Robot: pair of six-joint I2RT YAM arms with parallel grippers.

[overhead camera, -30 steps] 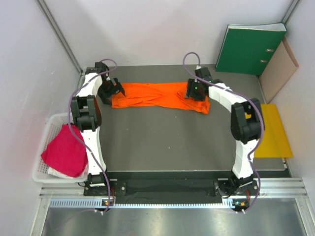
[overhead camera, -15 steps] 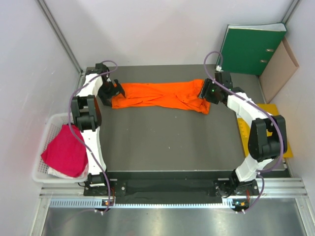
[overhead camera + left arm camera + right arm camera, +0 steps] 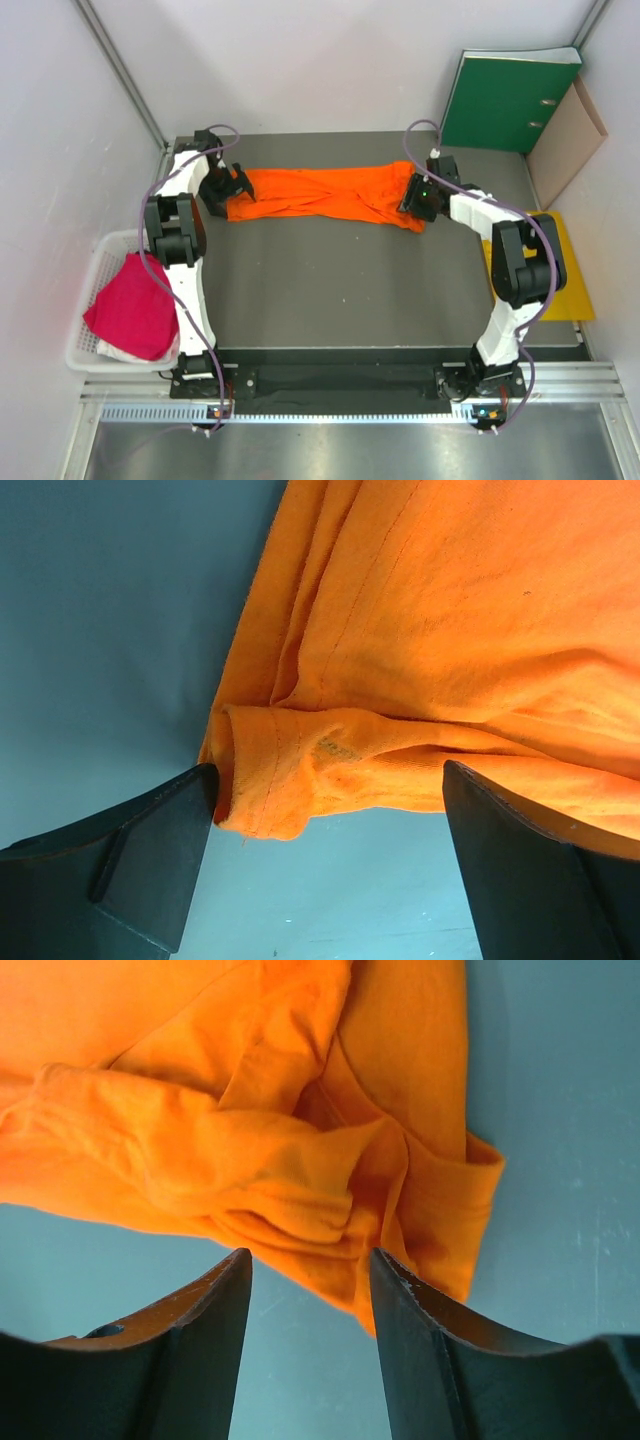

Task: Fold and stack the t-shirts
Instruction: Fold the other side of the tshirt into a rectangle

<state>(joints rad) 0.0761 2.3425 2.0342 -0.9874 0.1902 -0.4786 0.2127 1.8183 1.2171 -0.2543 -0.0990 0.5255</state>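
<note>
Top external view is showing, at the far left beside the table [image 3: 330, 290], a white mesh basket [image 3: 108, 252]. It is holding the magenta-pink t-shirt [image 3: 135, 310], heaped and draping over the rim, with something white lying under it. Along the table's far strip the orange t-shirt [image 3: 320, 195] is lying stretched sideways in a long, rumpled band. The left end effector [image 3: 238, 185] is hovering at its left end and the right end effector [image 3: 415, 198] at its right end. Further right, a green binder [image 3: 505, 100] and a tan folder [image 3: 567, 140] are leaning against the wall. A yellow envelope [image 3: 565, 285] is lying flat by the table's right edge.

The left wrist view is adding what the overhead one cannot. The left fingers [image 3: 150, 850] are standing wide apart, flanking a folded sleeve hem. Whether the left-hand finger is touching the cloth cannot be told; nothing is being clamped. The right wrist view is showing the right fingers [image 3: 180, 1350] standing partway apart, a narrower gap. Bare table is showing between them, and the shirt's crumpled end is lying just beyond the tips, ungripped.
</note>
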